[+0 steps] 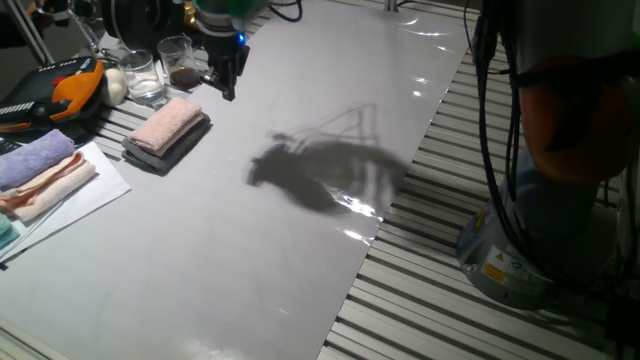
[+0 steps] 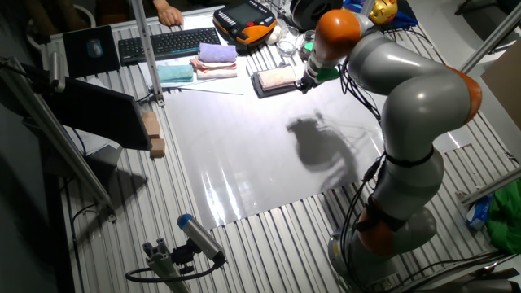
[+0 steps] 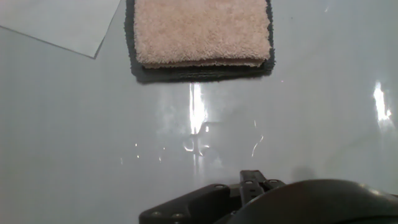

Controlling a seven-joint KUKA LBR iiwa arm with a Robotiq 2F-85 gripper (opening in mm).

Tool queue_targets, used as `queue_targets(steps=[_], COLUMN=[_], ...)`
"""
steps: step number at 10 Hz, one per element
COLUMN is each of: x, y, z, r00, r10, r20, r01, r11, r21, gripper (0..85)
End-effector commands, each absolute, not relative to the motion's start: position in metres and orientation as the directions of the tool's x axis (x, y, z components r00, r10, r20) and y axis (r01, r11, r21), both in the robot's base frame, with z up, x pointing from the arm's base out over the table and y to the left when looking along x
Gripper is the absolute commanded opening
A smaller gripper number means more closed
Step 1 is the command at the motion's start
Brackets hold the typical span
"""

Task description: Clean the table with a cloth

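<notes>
- The gripper is seen just beside the pale pink cloth, on the side toward the open sheet, above the table and not touching the cloth; its fingers are pressed together.
- The cloth is found folded flat on a dark grey cloth, whose edge shows around it.
- It is judged light, soft and limp, with a grippy terry nap; a pinch at the near folded edge is judged best, so that only the pink layer is lifted.
- Around the cloth the table is seen glossy and probably slippery, with the arm's shadow well apart from the cloth.
- Beyond the cloth, glasses, folded towels and a keyboard are seen.
</notes>
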State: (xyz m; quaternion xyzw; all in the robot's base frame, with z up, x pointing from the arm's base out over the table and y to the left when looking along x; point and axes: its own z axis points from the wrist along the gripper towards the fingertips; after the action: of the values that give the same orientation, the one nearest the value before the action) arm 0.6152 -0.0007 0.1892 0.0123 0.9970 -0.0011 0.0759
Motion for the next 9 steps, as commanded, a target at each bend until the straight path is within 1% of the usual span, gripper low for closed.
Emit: queue_targets(steps=[1,3,9], x=[0.620,0.628,0.661], y=[0.001,0.004,0.005], z=[0.188,0.183,0.185], r00=[-0.989,-0.986,-0.985], r10=[0.026,0.034,0.035], r20=[-0.149,-0.164,-0.167], r01=[0.027,0.033,0.034], r11=[1.000,0.999,0.999], r21=[-0.002,0.009,0.008], gripper=[0.0,0.0,0.0])
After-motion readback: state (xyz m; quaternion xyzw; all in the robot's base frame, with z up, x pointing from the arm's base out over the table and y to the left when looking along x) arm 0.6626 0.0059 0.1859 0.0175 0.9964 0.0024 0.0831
